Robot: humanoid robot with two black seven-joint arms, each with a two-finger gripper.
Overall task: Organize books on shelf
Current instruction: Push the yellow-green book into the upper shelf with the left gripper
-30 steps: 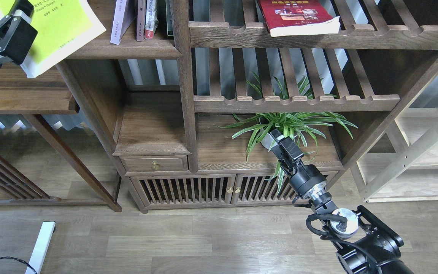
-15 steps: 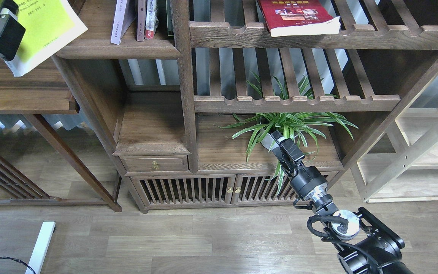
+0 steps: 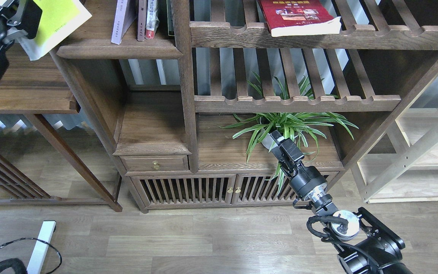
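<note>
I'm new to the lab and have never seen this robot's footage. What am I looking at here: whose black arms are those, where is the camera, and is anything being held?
The camera sits in the robot's head, looking forward and down at a dark wooden bookcase. The black arms are the robot's own. Its left gripper, top left, has its jaws shut on a yellow-green book, held tilted beside the solid shelf. On that shelf a lavender-white book leans against thin books. A dark red book lies flat on the slatted rack to the right. The right gripper holds nothing in front of a potted plant; whether its jaws are open is unclear.
</note>
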